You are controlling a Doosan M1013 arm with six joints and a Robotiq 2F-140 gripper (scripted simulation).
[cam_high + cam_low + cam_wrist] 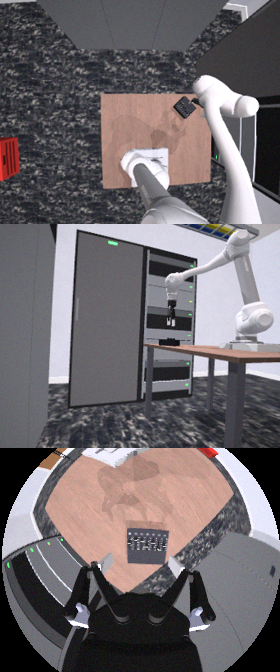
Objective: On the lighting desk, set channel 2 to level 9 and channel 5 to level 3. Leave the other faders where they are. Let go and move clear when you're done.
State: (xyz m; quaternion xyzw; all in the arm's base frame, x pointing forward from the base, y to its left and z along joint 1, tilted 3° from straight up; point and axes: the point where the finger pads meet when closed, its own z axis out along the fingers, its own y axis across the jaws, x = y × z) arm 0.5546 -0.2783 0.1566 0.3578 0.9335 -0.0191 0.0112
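The lighting desk (184, 107) (169, 342) (148, 544) is a small black box with a row of faders. It sits near the far right corner of the wooden table (135, 123) (229, 352) (94, 508). The fader positions are too small to read. My gripper (140, 559) (171, 321) is open and empty, fingers spread wide. It hangs well above the desk, pointing down at it. In the top view the arm hides the gripper.
The arm's white base (149, 159) (246, 344) stands at the table's near edge. A dark equipment rack (169, 326) and a grey cabinet (106, 322) stand behind the table. A red crate (8, 159) sits on the floor at left.
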